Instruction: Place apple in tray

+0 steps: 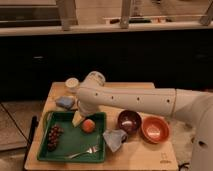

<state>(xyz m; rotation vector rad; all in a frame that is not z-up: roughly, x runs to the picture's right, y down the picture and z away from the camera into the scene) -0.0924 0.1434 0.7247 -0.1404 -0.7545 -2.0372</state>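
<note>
While the white arm (pixel 135 100) stretched in from the 3 o'clock edge across the wooden desk (pixel 150 155), we saw its elbow bent near the tray's far rim and its end pointing down. The pincer (pixel 78 119) hung over the green tray (pixel 70 156), just at 9 o'clock of the apple (pixel 88 125); we could not tell whether it was spread or closed. The apple lay inside the tray near its far right corner. Grapes (pixel 53 136) sat at the tray's left and a fork (pixel 84 151) near its front. The arm hid part of the tray's rim. At 3 o'clock of the tray lay a crumpled cloth (pixel 115 138), a brown bowl (pixel 129 120) and an orange bowl (pixel 155 129).
</note>
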